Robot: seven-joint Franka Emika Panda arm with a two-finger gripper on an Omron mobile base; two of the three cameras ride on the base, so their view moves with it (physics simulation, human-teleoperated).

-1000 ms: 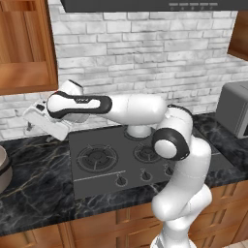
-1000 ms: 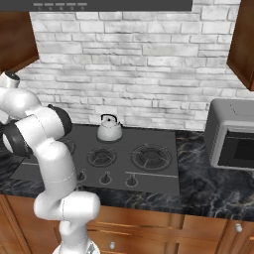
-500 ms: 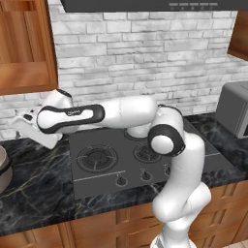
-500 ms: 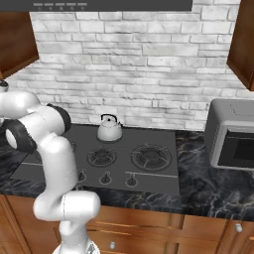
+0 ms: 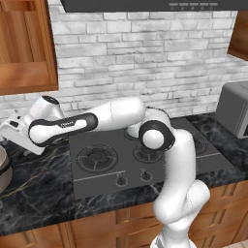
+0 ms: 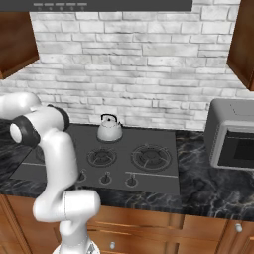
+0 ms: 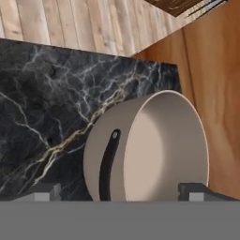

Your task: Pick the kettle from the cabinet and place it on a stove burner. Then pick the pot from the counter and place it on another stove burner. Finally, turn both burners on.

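I bring the hand (image 7: 120,191), fingers apart, over the pot (image 7: 150,150) (stiff, probably heavy), aiming for its rim beside the dark handle (image 7: 107,164).

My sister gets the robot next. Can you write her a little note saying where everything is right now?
End effector: open and empty, at the left of the stove, facing the pot.
Kettle: already on the back middle burner.
Pot: on the counter, left of the stove, not picked up yet. One dark side handle faces the hand.
Done: kettle moved out of the cabinet to the stove.
Left: grab the pot, put it on a free burner, then turn the knobs for both burners.
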